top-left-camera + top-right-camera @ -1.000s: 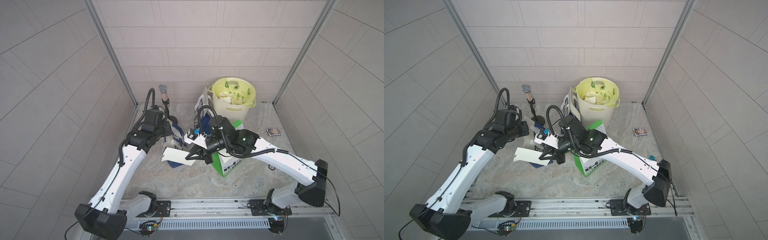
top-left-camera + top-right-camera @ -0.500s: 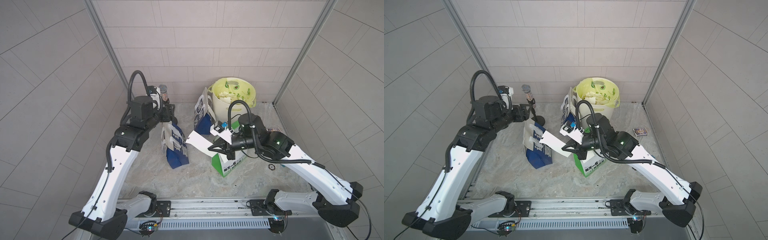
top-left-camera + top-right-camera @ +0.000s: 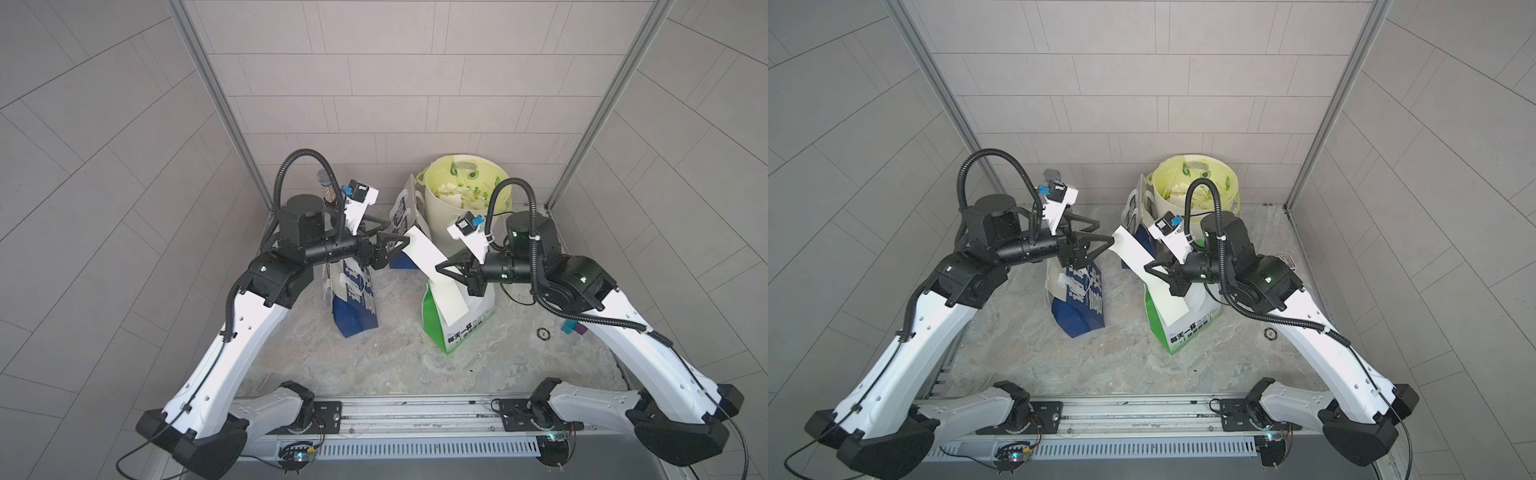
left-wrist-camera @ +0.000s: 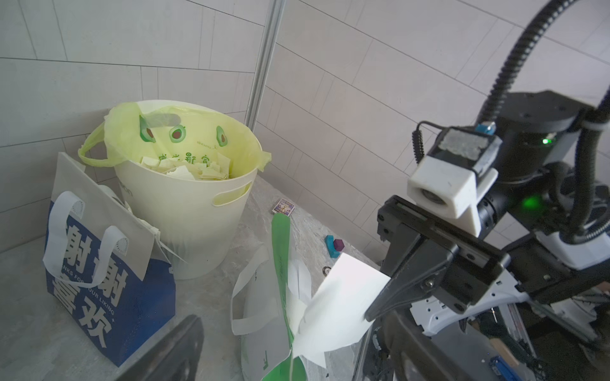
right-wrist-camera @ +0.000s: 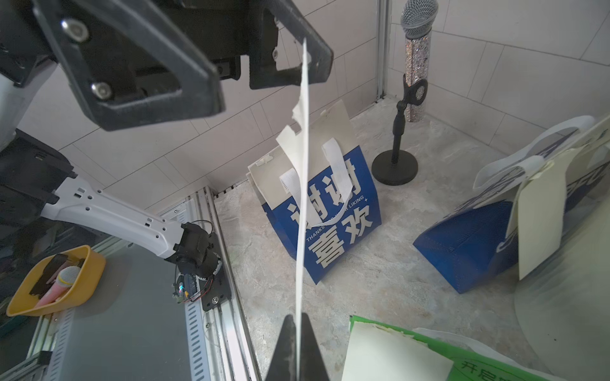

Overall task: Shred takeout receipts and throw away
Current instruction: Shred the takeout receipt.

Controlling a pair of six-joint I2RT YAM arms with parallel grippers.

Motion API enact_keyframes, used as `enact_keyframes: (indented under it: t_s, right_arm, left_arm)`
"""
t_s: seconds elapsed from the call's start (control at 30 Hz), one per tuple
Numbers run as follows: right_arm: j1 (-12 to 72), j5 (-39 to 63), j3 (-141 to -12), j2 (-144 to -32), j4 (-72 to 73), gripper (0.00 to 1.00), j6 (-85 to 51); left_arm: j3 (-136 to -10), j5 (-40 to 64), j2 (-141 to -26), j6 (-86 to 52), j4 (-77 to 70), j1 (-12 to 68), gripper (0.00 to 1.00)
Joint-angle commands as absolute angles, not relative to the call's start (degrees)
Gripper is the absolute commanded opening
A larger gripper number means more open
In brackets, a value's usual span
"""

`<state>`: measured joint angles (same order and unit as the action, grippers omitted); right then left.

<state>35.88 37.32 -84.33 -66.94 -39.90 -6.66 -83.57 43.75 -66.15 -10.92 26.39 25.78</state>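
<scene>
Holding receipt (image 3: 424, 249) pinched in right gripper (image 3: 439, 266), straddling free end with left gripper (image 3: 399, 232) spread wide. Tear step; next: clamp left, pull apart.

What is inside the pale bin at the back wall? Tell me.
The bin is lined with a yellow-green bag printed with avocados and holds a heap of pale paper scraps. Whatever lies under the heap, and the bin's bottom, is covered.
</scene>
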Motion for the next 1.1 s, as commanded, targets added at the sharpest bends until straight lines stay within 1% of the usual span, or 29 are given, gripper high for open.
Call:
enact_keyframes:
  t_s: [0.0,0.1,0.13,0.2,0.33,0.47,0.57,0.6,0.67,0.7,0.73,0.83,0.9,0.97,1.0,1.03,1.07]
  right_arm:
    - [35.78,44.80,-85.30,-66.82,-40.79,0.00,-6.42]
    - [35.87,48.97,-82.30,-65.28,-38.13,0.00,-6.42]
    - [35.88,49.39,-81.45,-64.89,-37.01,0.00,-6.42]
    - [35.89,49.48,-81.16,-65.09,-36.15,0.00,-6.28]
    - [35.86,49.69,-83.47,-67.45,-36.83,0.00,-5.38]
    - [35.86,49.75,-84.86,-69.33,-38.23,0.00,-5.00]
    - [35.90,50.27,-85.51,-70.29,-38.36,0.00,-5.34]
    - [35.86,50.12,-86.17,-70.64,-38.94,0.00,-5.37]
    - [35.93,50.13,-87.87,-71.39,-41.16,0.00,-5.07]
    - [35.94,50.16,-88.04,-71.54,-41.90,0.00,-4.84]
    - [35.90,50.11,-87.86,-71.50,-42.16,0.00,-4.82]
    - [35.85,49.57,-88.03,-71.21,-42.01,0.00,-5.93]
    - [35.77,49.07,-88.50,-70.86,-41.66,0.33,-7.19]
    - [35.68,49.57,-87.36,-70.12,-37.80,0.54,-10.87]
    - [35.68,50.16,-86.01,-69.66,-34.23,0.61,-13.49]
    - [35.73,50.65,-84.03,-69.04,-29.63,0.64,-17.13]
    - [35.71,50.39,-82.26,-68.56,-25.10,0.65,-20.61]
  left_arm:
    - [-83.37,47.77,-67.03,-8.04,26.67,26.96,1.00]
    - [-84.60,50.00,-69.24,-9.32,26.63,27.25,1.00]
    - [-84.96,51.15,-69.71,-9.64,26.63,27.33,0.98]
    - [-85.01,52.97,-69.86,-10.10,26.63,27.57,0.91]
    - [-83.14,55.64,-68.60,-12.07,24.80,28.12,0.70]
    - [-79.72,57.74,-68.01,-18.56,16.49,28.24,0.44]
    - [-78.52,58.92,-68.27,-20.51,13.74,28.21,0.33]
    - [-78.49,59.12,-68.50,-20.94,13.11,28.21,0.26]
    - [-79.03,58.77,-68.90,-22.11,12.40,28.30,0.09]
    - [-79.01,58.65,-69.03,-22.48,12.03,28.30,0.04]
    - [-78.71,58.12,-68.86,-22.25,11.84,28.38,0.00]
    - [-78.41,55.80,-68.73,-20.53,13.29,28.38,0.00]
    - [-78.40,54.45,-68.57,-20.81,13.32,28.57,0.00]
    - [-77.82,52.99,-68.09,-21.45,12.61,28.97,0.00]
    - [-77.26,52.82,-67.81,-22.02,11.75,29.12,0.00]
    - [-76.49,52.86,-67.38,-22.94,10.27,29.31,0.00]
    - [-75.54,53.04,-66.99,-23.96,8.51,29.27,0.00]
